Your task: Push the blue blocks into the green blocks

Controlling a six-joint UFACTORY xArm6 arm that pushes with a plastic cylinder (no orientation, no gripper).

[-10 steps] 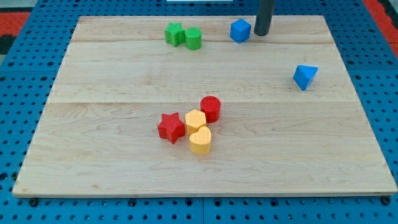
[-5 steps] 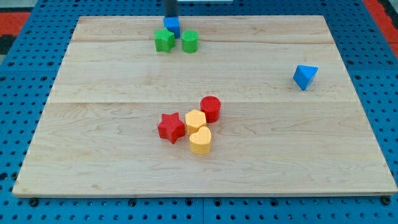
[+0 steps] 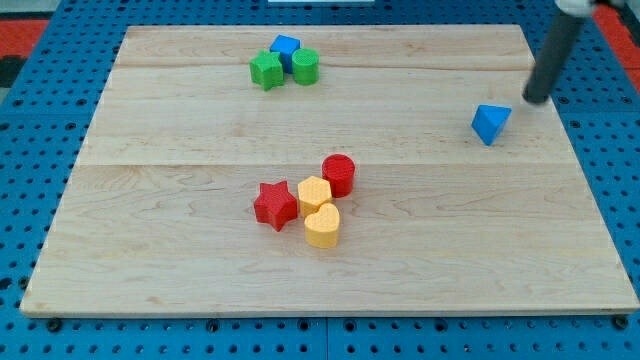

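— Where did the blue blocks sit?

— One blue cube (image 3: 286,46) was wedged at the view's top between the green star (image 3: 265,71) and the green cylinder (image 3: 306,66), touching both, so that half looked done. The other blue block (image 3: 490,123), a wedge-like shape, lay alone near the view's right edge, well apart from the greens.

— And the rod?

— My tip (image 3: 538,99) stood just beside that lone block, up and to its right, not touching. I judged it was placed on the far side so a push would send the block left toward the greens.

— Any claw state?

— None to report; the arm carried only a rod.

— The rest?

— A red star (image 3: 275,205), red cylinder (image 3: 339,175), yellow hexagon (image 3: 314,192) and yellow heart (image 3: 322,226) clustered mid-board (image 3: 150,250).
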